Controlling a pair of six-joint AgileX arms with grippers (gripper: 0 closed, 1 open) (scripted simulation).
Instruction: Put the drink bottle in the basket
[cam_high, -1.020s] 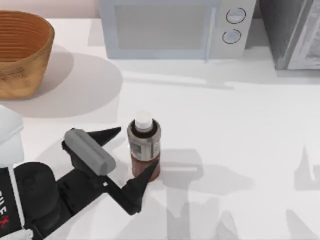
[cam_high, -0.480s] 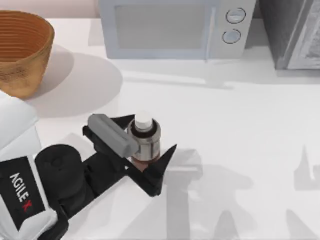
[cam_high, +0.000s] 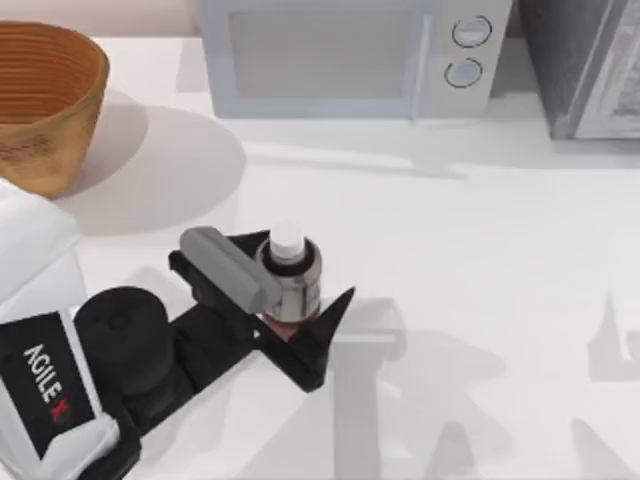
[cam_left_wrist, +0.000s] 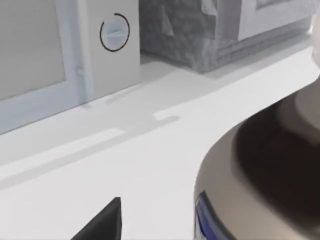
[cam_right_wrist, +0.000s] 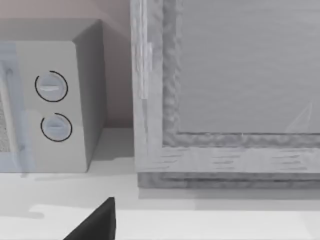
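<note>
The drink bottle (cam_high: 289, 278) stands upright on the white table, left of centre, with its white cap on top and a grey label band; the left wrist view has its shoulder (cam_left_wrist: 260, 175) very close. My left gripper (cam_high: 303, 270) is open and straddles the bottle, one black finger behind it and one in front, with a gap on each side. The tan woven basket (cam_high: 45, 100) sits at the far left corner, well apart from the bottle. In the right wrist view, a black fingertip (cam_right_wrist: 97, 220) of my right arm's own gripper sits off to one side, and that gripper is open.
A white microwave (cam_high: 340, 55) stands along the back edge, with a grey cabinet (cam_high: 590, 70) to its right. Bare white table (cam_high: 480, 280) stretches right of the bottle and between the bottle and the basket.
My left gripper has slid forward to the right, so its open fingers now flank the bottle instead of standing short of it. The bottle has not moved.
</note>
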